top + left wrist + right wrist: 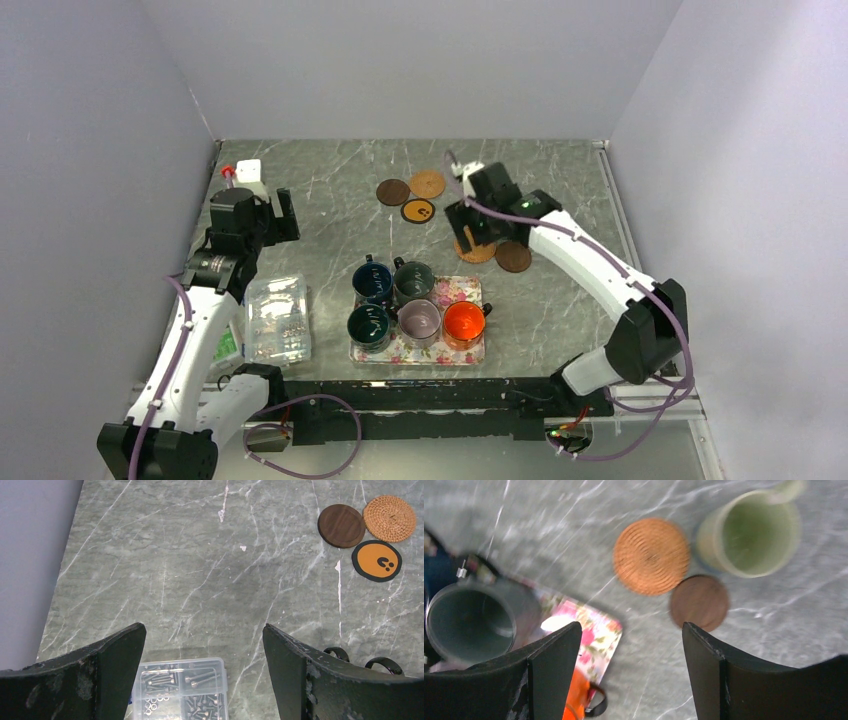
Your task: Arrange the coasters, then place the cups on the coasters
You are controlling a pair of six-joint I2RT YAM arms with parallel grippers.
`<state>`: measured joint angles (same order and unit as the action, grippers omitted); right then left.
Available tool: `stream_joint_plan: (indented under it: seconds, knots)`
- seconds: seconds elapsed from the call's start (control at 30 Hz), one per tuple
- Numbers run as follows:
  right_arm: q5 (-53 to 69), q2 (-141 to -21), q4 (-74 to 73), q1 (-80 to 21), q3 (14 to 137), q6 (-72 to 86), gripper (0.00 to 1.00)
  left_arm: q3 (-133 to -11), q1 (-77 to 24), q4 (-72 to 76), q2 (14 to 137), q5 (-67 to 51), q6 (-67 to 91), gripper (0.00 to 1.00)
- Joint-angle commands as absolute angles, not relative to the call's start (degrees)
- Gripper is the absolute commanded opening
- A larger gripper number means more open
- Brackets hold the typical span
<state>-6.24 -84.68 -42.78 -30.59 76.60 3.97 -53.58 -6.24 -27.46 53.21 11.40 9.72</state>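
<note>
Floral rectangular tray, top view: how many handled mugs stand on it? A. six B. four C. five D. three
C: the floral rectangular tray carries five: the navy blue mug, the rear dark green mug, the front dark green mug, the mauve mug and the bright orange mug.

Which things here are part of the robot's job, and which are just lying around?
Job: three far coasters, two near coasters, five cups on the tray, pale green cup.
Lying about: floral tray, clear screw box.
</note>
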Motion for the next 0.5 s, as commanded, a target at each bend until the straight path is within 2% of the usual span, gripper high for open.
stream_joint_plan:
  seconds: [0.0, 0.27, 0.47]
  knots:
    - [-0.38, -81.20, -44.10, -35.42, 70.70, 3.15, 0.77, -53.35, -6.75, -26.61, 53.33, 10.59, 9.58, 0.94]
    - [4.18, -75.88, -47.59, -42.93, 63.99, 7.62, 0.70, -53.31, -6.83, -26.54, 53.15, 10.20, 9.73, 0.94]
    - [5.87, -73.97, -49.05, -44.65, 61.99, 7.96, 0.65, -53.24, -6.94, -26.63, 52.66, 10.03, 9.83, 0.94]
